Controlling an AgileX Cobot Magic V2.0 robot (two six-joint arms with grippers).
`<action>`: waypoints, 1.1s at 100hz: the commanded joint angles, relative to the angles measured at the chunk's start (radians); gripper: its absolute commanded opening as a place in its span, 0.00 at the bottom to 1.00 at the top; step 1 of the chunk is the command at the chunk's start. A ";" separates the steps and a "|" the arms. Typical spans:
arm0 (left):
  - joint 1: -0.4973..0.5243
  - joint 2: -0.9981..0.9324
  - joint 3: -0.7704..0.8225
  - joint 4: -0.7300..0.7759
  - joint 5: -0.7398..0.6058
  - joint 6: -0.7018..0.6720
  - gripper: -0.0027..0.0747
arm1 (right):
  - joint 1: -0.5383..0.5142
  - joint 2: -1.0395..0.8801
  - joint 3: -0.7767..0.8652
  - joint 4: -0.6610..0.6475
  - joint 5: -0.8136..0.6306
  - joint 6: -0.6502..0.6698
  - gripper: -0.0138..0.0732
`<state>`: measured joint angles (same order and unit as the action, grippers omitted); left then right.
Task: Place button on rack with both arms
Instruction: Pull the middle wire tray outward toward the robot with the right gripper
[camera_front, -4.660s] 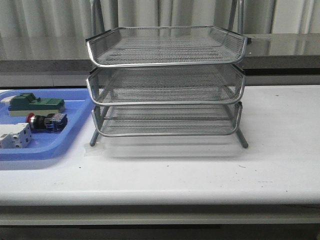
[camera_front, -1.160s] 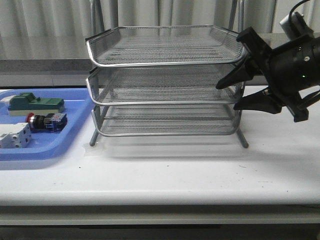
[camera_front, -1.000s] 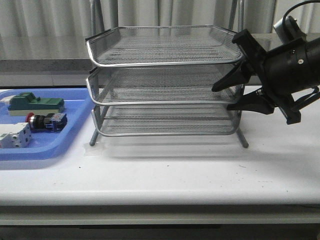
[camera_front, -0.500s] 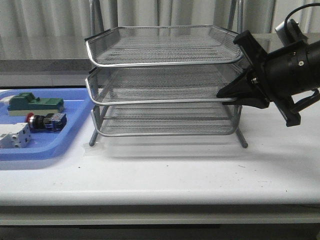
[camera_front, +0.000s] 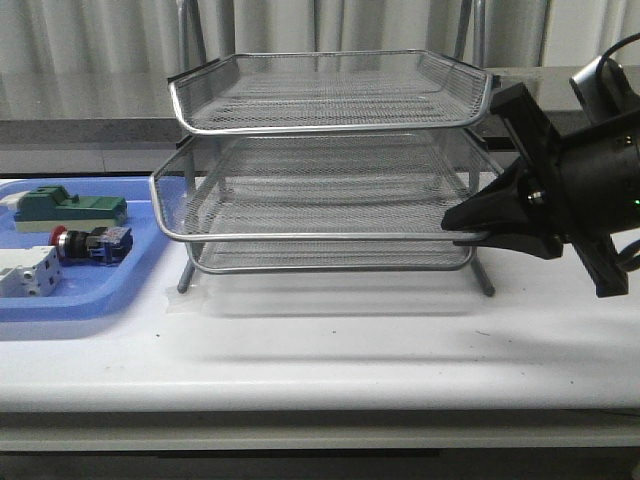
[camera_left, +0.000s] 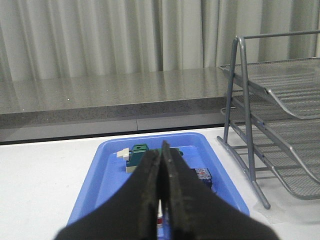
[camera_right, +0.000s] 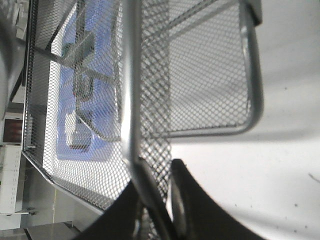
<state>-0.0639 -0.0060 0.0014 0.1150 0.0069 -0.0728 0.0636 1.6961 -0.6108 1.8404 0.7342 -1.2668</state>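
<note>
The button (camera_front: 90, 242), with its red head and blue rear block, lies in the blue tray (camera_front: 100, 300) at the left. The silver three-tier rack (camera_front: 330, 90) stands mid-table, its middle tray (camera_front: 300, 237) slid out toward me. My right gripper (camera_front: 462, 226) is shut on that tray's front right rim; in the right wrist view the gripper (camera_right: 162, 200) pinches the rim wire (camera_right: 131, 100). My left gripper (camera_left: 161, 155) is shut and empty in front of the blue tray (camera_left: 110, 170), out of the front view. Its fingers (camera_left: 145, 200) hide most of the button; the blue block (camera_left: 202, 175) shows.
A green block (camera_front: 70, 207) and a white terminal block (camera_front: 25, 272) also lie in the blue tray. The green block shows in the left wrist view (camera_left: 139, 154). The rack's legs (camera_left: 240, 100) stand right of the tray. A grey ledge and curtains run behind the table.
My right arm came in from the right, shut its gripper on the middle tray's front rim and drew the tray forward out of the rack. The button has not moved.
</note>
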 joint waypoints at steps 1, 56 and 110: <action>0.004 -0.031 0.047 -0.008 -0.085 -0.012 0.01 | 0.005 -0.041 0.067 -0.036 -0.017 -0.054 0.24; 0.004 -0.031 0.047 -0.008 -0.085 -0.012 0.01 | 0.005 -0.178 0.215 -0.001 -0.028 -0.115 0.36; 0.004 -0.031 0.047 -0.008 -0.085 -0.012 0.01 | 0.004 -0.325 0.215 -0.003 -0.121 -0.234 0.68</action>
<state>-0.0639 -0.0060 0.0014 0.1150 0.0069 -0.0728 0.0655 1.4486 -0.3892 1.8370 0.6238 -1.4721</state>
